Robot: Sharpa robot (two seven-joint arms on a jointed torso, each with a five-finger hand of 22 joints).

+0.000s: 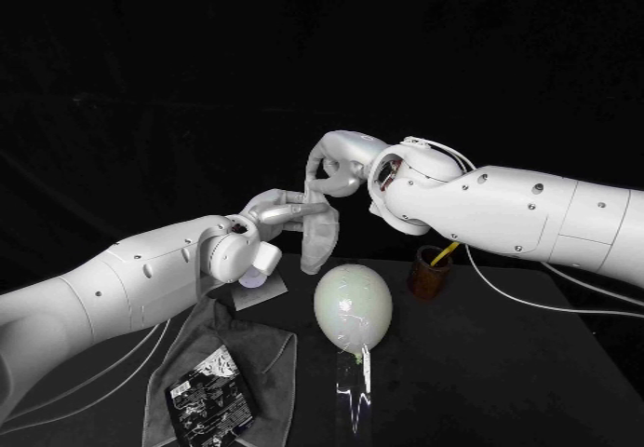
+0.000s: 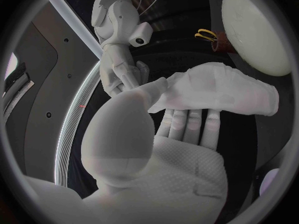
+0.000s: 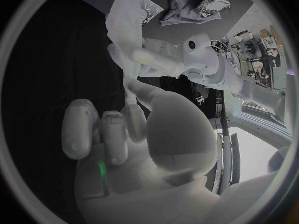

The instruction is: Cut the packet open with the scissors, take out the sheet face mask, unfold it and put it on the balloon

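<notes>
The pale sheet mask (image 1: 319, 235) hangs in the air between my two hands, above and just left of the whitish balloon (image 1: 353, 304). My right hand (image 1: 336, 168) pinches its upper end, with the mask (image 3: 124, 20) trailing away from my fingers (image 3: 106, 129). My left hand (image 1: 286, 210) holds it lower down; there the mask (image 2: 218, 90) lies draped across my fingers (image 2: 187, 127). The black packet (image 1: 208, 391) lies on a grey cloth (image 1: 255, 349) at the front left. Yellow-handled scissors (image 1: 449, 250) stand in a brown cup (image 1: 430, 272).
The balloon sits on a clear stand (image 1: 352, 382) near the table's middle, with the cup just to its right. A pale flat piece (image 1: 263, 294) lies at the cloth's far edge. The balloon (image 2: 255, 30) and the scissors' handles (image 2: 206, 34) are to the right of my left hand.
</notes>
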